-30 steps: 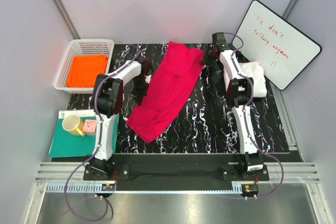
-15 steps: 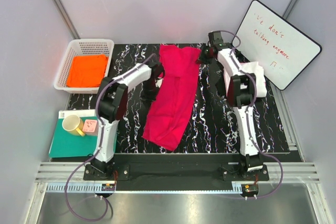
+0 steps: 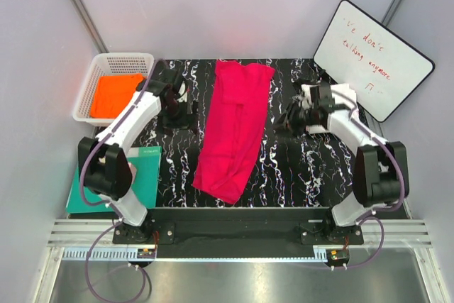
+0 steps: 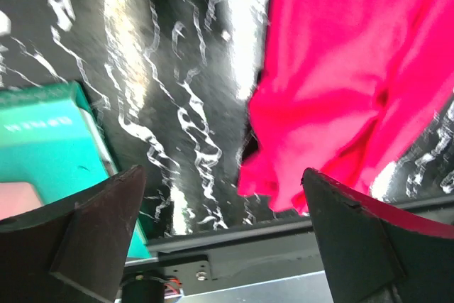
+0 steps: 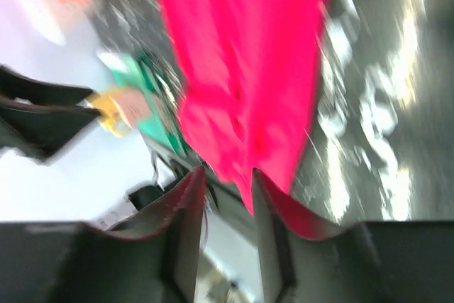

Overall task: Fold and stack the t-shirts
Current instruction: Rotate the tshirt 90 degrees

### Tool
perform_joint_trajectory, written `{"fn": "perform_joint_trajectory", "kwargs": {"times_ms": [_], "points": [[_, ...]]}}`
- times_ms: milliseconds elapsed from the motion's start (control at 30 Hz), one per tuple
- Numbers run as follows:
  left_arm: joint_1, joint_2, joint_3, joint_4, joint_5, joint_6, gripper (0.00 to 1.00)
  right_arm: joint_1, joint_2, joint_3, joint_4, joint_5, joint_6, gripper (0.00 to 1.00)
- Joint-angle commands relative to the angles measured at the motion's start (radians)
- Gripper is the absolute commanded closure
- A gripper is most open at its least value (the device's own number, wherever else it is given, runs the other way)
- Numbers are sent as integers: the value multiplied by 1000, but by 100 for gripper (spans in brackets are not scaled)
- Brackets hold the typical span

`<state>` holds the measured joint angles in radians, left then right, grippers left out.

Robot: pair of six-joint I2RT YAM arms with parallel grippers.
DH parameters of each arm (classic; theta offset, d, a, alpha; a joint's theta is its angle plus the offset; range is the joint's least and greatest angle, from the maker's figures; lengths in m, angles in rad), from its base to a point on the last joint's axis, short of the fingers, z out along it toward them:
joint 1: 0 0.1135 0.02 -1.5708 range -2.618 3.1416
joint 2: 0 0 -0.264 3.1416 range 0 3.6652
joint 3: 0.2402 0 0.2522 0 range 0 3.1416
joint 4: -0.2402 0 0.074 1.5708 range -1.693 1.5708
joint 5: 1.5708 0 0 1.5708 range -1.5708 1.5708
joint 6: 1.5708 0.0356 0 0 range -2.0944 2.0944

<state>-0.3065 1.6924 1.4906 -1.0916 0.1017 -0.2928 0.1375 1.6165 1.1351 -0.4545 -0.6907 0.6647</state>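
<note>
Cloth this limp and light sags, so I reckon the crimson-pink shirt [image 3: 234,129] wants pinching at its hem corners; left gripper [image 4: 223,175] gapes wide, right gripper [image 5: 228,175] narrow, both empty

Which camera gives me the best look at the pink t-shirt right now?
Top external: the whole pink t-shirt shows there, lying as a long narrow strip down the middle of the table. The left wrist view catches only its rumpled near end; the right wrist view shows part of it, badly blurred.
</note>
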Motion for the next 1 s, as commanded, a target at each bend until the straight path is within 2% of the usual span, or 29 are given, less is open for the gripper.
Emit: {"fn": "perform_joint_trajectory", "kwargs": {"times_ms": [0, 33, 100, 167, 367, 533, 667, 733, 900, 967], "points": [[-11, -114, -107, 58, 93, -61, 1, 30, -176, -217, 40, -89, 47, 53], [-11, -131, -127, 73, 102, -72, 1, 36, -205, -247, 37, -90, 50, 46], [-11, -172, -180, 96, 148, -97, 1, 62, -276, -325, 37, -78, 62, 41], [-13, -203, -211, 110, 174, -115, 1, 106, -325, -391, 37, -72, 82, 29], [-32, -249, -305, 114, 147, -125, 1, 250, -340, -509, 85, -44, 150, 8], [-36, -251, -343, 105, 138, -114, 1, 358, -288, -561, 249, -40, 254, 4], [-39, -237, -354, 99, 124, -89, 1, 467, -167, -561, 362, -12, 346, 4], [-37, -228, -348, 93, 118, -79, 1, 533, -118, -560, 480, -4, 390, 4], [-37, -209, -320, 68, 87, -46, 1, 637, 72, -480, 553, 28, 454, 5], [-37, -198, -311, 62, 82, -36, 1, 657, 124, -453, 553, 31, 460, 10]]}}
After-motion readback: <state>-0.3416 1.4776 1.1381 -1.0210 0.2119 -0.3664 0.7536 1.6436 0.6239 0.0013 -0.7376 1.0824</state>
